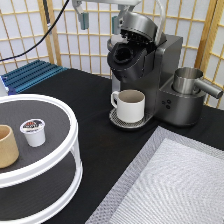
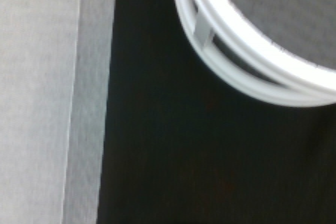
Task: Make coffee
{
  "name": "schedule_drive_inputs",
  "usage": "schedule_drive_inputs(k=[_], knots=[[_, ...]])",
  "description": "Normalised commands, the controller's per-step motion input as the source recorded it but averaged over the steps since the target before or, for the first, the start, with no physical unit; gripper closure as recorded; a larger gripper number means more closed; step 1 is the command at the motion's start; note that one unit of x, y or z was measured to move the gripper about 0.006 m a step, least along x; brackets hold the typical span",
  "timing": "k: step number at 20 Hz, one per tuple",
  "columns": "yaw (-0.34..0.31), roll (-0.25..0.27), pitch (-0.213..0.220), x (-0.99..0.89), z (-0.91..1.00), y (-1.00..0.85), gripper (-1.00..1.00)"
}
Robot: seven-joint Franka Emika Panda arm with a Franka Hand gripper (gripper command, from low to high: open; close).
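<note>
The coffee pod (image 1: 33,132), small and white with a dark printed foil top, stands upright on the upper shelf of a white round two-tier stand (image 1: 70,131) at the exterior view's left. The dark coffee machine (image 1: 150,75) stands at the back with its lid raised and its pod chamber (image 1: 123,56) open. A cream mug (image 1: 130,105) with a handle sits on the machine's drip tray. My gripper (image 1: 99,21) hangs at the exterior view's top edge, above and just left of the machine's lid, open and empty, far from the pod.
A tan wooden cup (image 1: 6,146) stands left of the pod on the stand. A grey mat (image 1: 175,185) covers the bottom right and shows in the wrist view (image 2: 37,110), as does the stand's rim (image 2: 247,75). A blue rack (image 1: 30,74) lies at the back left. A metal jug (image 1: 189,80) sits on the machine's right side.
</note>
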Motion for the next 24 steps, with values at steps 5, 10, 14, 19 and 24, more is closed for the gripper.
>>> schedule_drive_inputs(k=[5,10,14,19,24], knots=[[-0.018,-0.049,-0.061,-0.54,-0.23,-0.80,-1.00],[0.000,-0.005,-0.033,-0.43,-0.23,-0.95,-1.00],[0.000,-0.067,-0.014,-0.34,-0.23,-0.83,-1.00],[0.000,-0.174,-0.032,-0.23,-0.32,-0.46,-1.00],[0.010,-0.179,-0.059,-0.14,-0.36,-0.42,-1.00]])
